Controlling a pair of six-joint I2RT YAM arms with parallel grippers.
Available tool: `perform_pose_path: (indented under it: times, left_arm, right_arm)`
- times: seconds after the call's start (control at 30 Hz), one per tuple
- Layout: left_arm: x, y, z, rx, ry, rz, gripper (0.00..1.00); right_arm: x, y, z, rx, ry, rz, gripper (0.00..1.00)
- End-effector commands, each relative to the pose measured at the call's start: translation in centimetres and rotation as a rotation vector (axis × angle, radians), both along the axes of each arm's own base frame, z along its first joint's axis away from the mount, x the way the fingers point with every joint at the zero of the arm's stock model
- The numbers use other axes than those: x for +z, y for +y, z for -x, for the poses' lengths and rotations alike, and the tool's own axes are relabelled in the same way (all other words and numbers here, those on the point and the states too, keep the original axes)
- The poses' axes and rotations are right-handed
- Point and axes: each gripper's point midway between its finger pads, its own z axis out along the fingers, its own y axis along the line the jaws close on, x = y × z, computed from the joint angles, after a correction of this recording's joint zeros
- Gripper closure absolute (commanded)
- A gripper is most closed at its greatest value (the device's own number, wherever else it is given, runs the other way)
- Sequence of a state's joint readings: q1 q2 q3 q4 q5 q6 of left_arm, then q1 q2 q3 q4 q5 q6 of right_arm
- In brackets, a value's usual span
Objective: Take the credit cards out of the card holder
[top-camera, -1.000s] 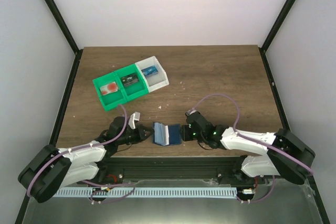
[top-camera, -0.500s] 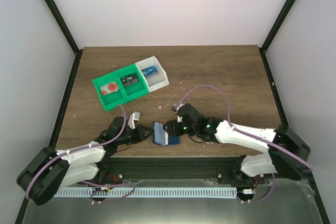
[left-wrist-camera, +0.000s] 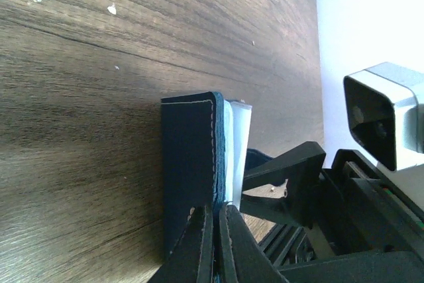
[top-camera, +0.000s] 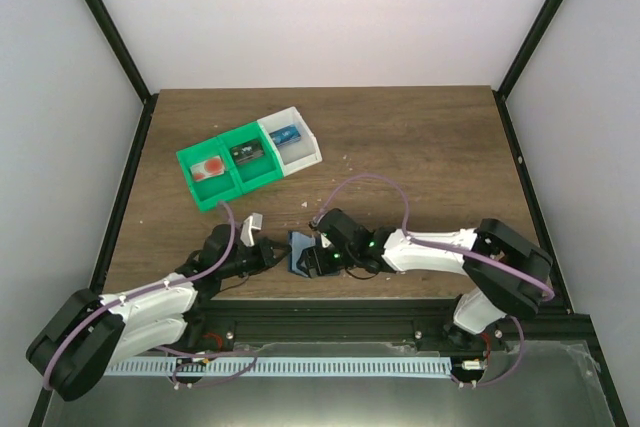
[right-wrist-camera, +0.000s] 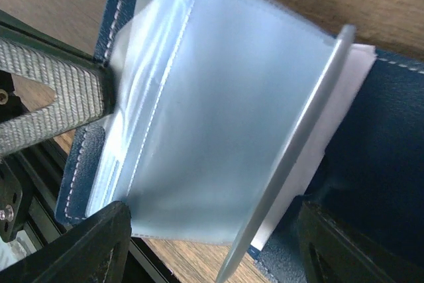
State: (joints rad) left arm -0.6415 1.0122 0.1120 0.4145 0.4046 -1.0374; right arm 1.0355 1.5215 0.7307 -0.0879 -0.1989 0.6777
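Right gripper (right-wrist-camera: pixel 218 246) has swung in leftward over the card holder (left-wrist-camera: pixel 189 157) and its jaws have spread wide. Its fingers sit either side of the clear sleeves (right-wrist-camera: pixel 218 111), with no grip visible. Left gripper (left-wrist-camera: pixel 213 220) is pinched tight on the card holder's navy cover edge. Card holder sits part-open between both sets of fingers, on the table (top-camera: pixel 420 147). Green and white trays (top-camera: pixel 250 157) lie well beyond the left fingers.
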Motion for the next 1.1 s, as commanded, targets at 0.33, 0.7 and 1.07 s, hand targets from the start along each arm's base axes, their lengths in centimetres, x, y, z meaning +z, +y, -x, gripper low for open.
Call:
perform_pose_path:
  times: [0.33, 0.7, 1.07]
  left_arm:
    - [-0.3, 0.2, 0.3, 0.001, -0.005, -0.002, 0.88]
    - [-1.0, 0.5, 0.8, -0.001, 0.011, -0.011, 0.71]
    - [0.0, 0.2, 1.1, -0.010, -0.013, 0.070, 0.66]
  right_arm:
    - [0.3, 2.0, -0.2, 0.000, 0.028, -0.057, 0.34]
    - [-0.8, 0.1, -1.1, -0.086, -0.014, 0.005, 0.53]
    - [-2.1, -1.3, -1.0, -0.122, -0.015, 0.011, 0.71]
